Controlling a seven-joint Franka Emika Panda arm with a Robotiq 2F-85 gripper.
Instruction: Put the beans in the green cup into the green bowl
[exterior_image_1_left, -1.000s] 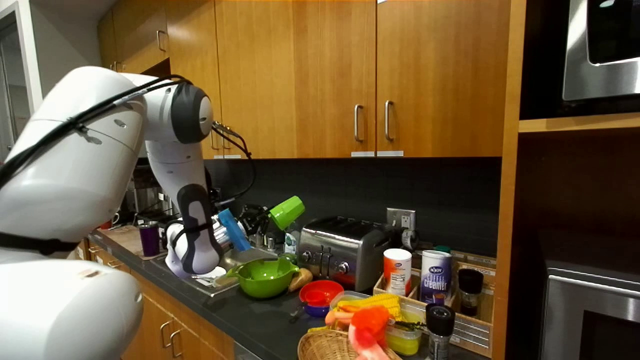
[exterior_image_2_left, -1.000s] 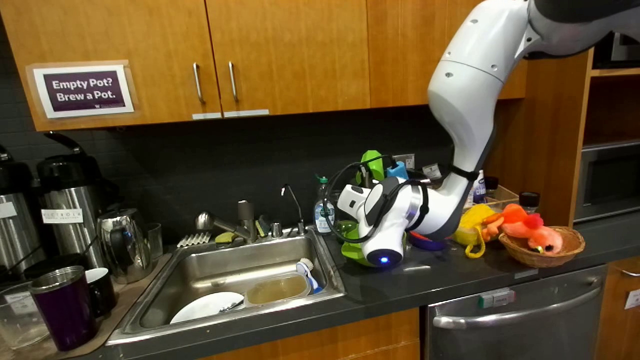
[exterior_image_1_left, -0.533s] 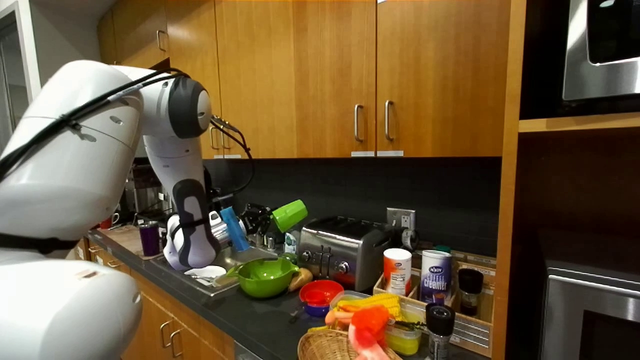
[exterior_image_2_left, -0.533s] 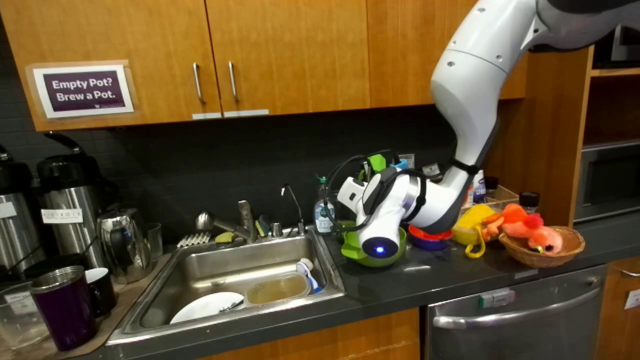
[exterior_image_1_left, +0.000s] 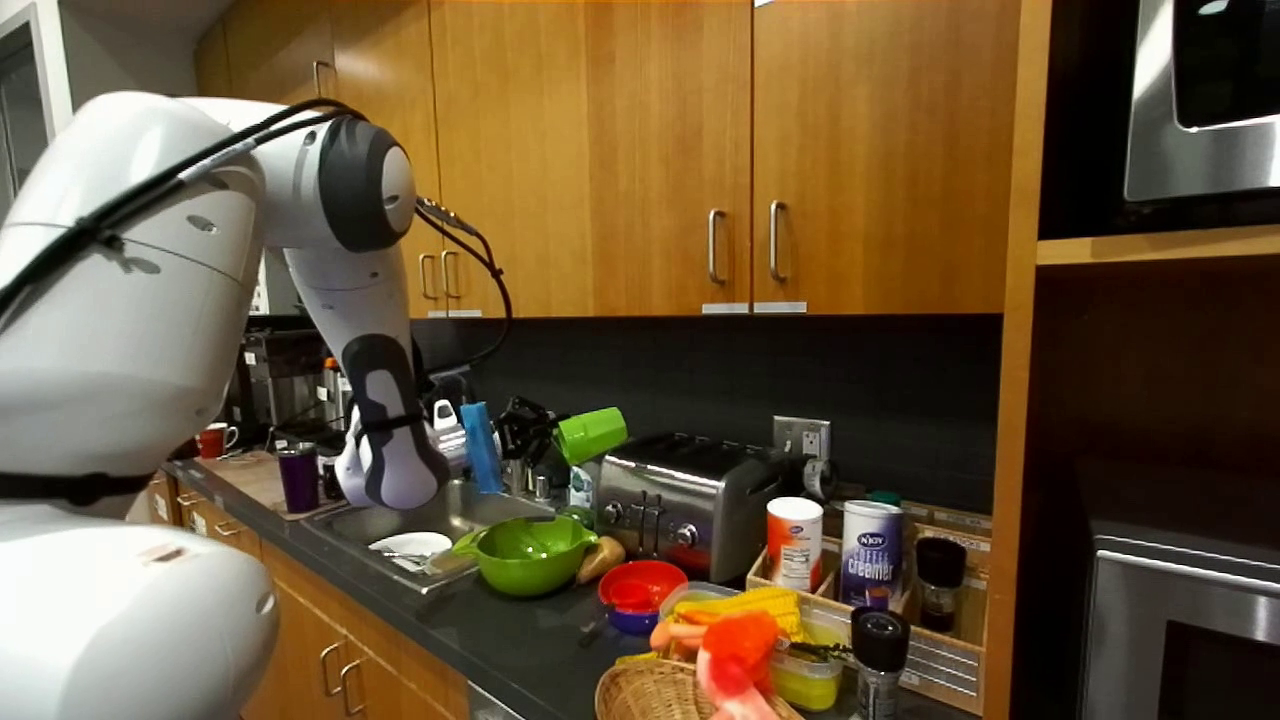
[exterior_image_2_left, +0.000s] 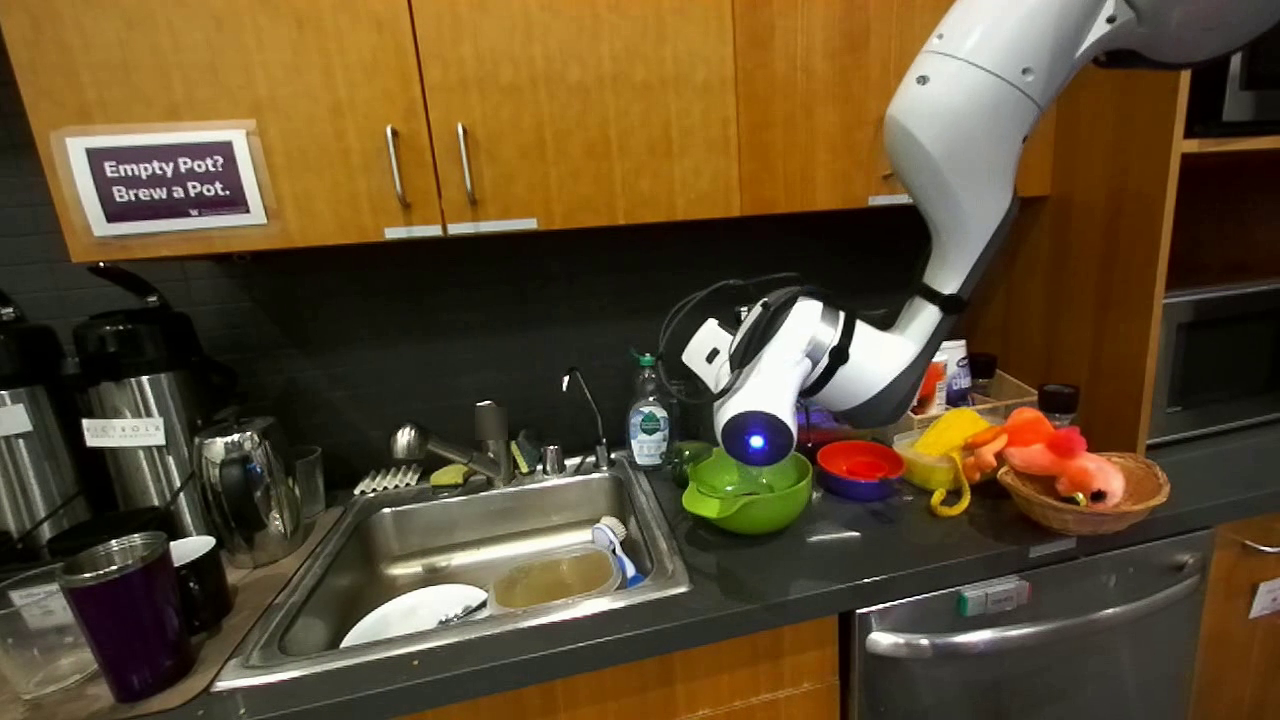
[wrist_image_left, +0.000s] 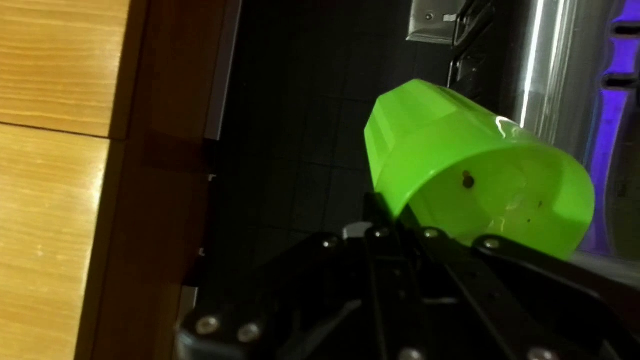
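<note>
Lime-green tapered cup (exterior_image_1_left: 591, 436), its rim pinched in the nearly closed Robotiq gripper (wrist_image_left: 392, 212), is held tilted higher than the lime-green bowl (exterior_image_1_left: 530, 577), and should be centred over it before being tipped further so the 1 dark bean-like piece (wrist_image_left: 468, 180) inside is shed.

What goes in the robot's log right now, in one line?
tool: pinching green cup by rim | cup: tipped sideways, dark bits inside | green bowl: on counter, contents unclear
</note>
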